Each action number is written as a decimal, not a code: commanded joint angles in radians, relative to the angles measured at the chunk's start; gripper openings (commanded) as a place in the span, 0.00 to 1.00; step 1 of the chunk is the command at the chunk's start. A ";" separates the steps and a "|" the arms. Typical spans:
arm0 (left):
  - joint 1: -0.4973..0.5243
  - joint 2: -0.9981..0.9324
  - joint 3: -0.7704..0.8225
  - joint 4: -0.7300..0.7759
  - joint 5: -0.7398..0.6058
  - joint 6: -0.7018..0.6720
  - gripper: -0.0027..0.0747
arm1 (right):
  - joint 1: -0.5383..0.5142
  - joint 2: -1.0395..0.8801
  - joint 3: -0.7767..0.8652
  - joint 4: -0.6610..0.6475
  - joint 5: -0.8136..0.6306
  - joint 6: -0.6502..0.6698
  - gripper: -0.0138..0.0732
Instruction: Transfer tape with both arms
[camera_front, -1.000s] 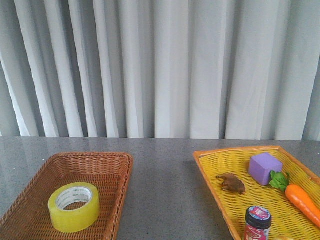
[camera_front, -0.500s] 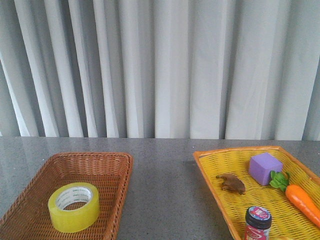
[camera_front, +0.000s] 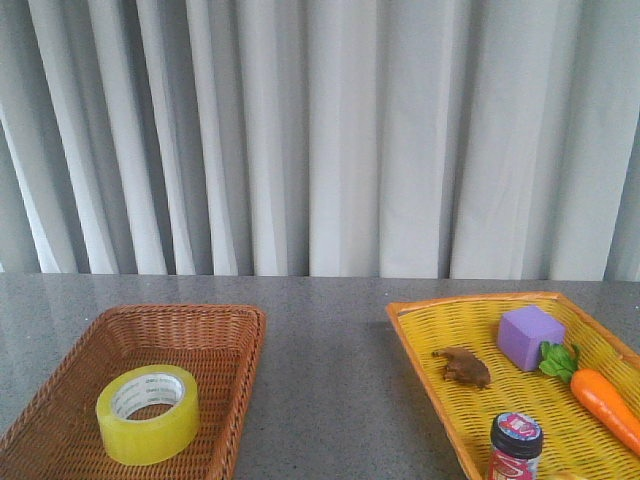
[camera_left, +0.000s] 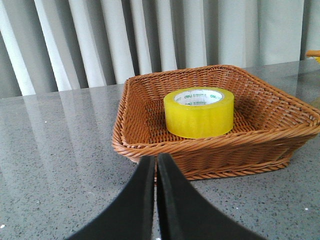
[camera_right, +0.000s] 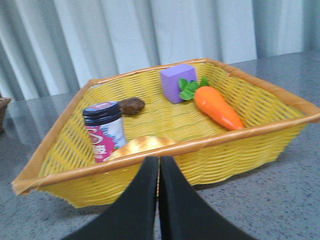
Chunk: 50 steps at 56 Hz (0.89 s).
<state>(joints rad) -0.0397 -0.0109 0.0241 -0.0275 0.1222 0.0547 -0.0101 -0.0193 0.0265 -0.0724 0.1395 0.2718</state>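
Note:
The yellow tape roll (camera_front: 147, 414) with a white core lies flat in the brown wicker basket (camera_front: 235, 330) at the front left. It also shows in the left wrist view (camera_left: 199, 112) inside that basket (camera_left: 150, 145). My left gripper (camera_left: 155, 161) is shut and empty, low over the table just outside the basket's near rim. My right gripper (camera_right: 159, 161) is shut and empty, just outside the near rim of the yellow basket (camera_right: 210, 142). Neither arm shows in the front view.
The yellow basket (camera_front: 425, 345) at the right holds a purple cube (camera_front: 530, 337), a carrot (camera_front: 603, 405), a brown lump (camera_front: 463, 367), a dark-lidded jar (camera_front: 516, 447) and a bread-like piece (camera_right: 142, 145). Grey curtains hang behind the grey speckled table (camera_front: 325, 380).

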 joint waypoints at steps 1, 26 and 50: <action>0.001 -0.016 -0.008 -0.005 -0.079 -0.012 0.03 | -0.034 -0.003 0.004 -0.001 -0.071 0.002 0.15; 0.001 -0.016 -0.008 -0.005 -0.079 -0.012 0.03 | -0.054 -0.003 0.004 0.002 -0.070 0.020 0.15; 0.001 -0.016 -0.008 -0.005 -0.079 -0.012 0.03 | -0.054 -0.003 0.004 0.002 -0.070 0.020 0.15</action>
<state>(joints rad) -0.0397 -0.0109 0.0241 -0.0275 0.1222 0.0547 -0.0586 -0.0193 0.0265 -0.0675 0.1424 0.2938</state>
